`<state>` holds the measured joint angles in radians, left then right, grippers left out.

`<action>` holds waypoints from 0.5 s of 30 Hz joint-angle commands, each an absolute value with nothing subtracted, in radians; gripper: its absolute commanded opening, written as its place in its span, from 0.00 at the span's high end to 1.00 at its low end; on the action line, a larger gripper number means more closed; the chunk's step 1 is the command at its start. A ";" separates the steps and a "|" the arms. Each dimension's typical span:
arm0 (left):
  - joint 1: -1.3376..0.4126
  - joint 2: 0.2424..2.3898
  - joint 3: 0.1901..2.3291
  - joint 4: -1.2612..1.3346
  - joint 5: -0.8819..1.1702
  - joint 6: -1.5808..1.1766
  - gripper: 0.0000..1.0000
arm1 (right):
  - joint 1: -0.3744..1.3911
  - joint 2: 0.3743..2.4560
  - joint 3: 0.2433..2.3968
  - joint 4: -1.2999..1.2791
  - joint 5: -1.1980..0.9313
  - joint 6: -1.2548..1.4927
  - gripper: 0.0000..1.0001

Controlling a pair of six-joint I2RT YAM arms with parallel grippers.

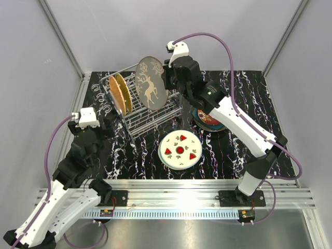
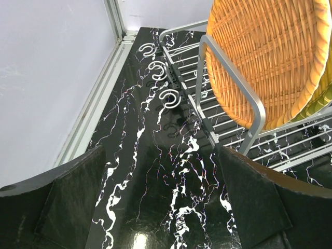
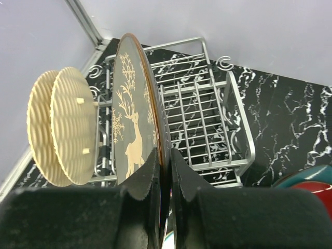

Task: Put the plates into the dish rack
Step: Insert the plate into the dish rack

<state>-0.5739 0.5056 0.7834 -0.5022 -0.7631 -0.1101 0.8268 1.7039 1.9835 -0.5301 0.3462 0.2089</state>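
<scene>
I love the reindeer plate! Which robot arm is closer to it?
Right. The right end effector is clamped on the reindeer plate at its rim, holding it upright at the dish rack. The left end effector sits open beyond the rack's other end, past the orange woven plates.

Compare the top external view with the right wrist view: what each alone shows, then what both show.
Top external only: the white plate with red decorations lying flat, and the left arm. Right wrist only: a close-up of the right gripper pinching the reindeer plate at its rim. Both: that plate held upright by the right gripper at the dish rack, two woven plates racked.
</scene>
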 commanded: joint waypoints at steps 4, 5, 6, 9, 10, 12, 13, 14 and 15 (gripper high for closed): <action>-0.572 0.508 0.776 -0.445 -0.752 -0.112 0.05 | 0.873 1.690 2.074 -0.391 0.439 0.166 1.00; -0.572 0.506 0.775 -0.445 -0.750 -0.112 0.05 | 0.874 1.692 2.075 -0.391 0.440 0.167 1.00; -0.572 0.505 0.772 -0.443 -0.749 -0.112 0.05 | 0.876 1.692 2.075 -0.391 0.445 0.164 1.00; -0.572 0.505 0.772 -0.446 -0.747 -0.112 0.04 | 0.884 1.694 2.077 -0.382 0.457 0.158 1.00; -0.572 0.506 0.770 -0.445 -0.744 -0.113 0.04 | 0.885 1.695 2.079 -0.379 0.459 0.158 1.00; -0.572 0.508 0.772 -0.446 -0.741 -0.114 0.04 | 0.891 1.700 2.085 -0.379 0.466 0.149 1.00; -0.572 0.506 0.772 -0.446 -0.741 -0.115 0.04 | 0.894 1.704 2.092 -0.377 0.471 0.144 1.00; -0.572 0.508 0.770 -0.445 -0.739 -0.115 0.03 | 0.902 1.707 2.097 -0.377 0.483 0.135 1.00; -0.572 0.508 0.770 -0.445 -0.738 -0.115 0.03 | 0.905 1.709 2.103 -0.377 0.488 0.130 1.00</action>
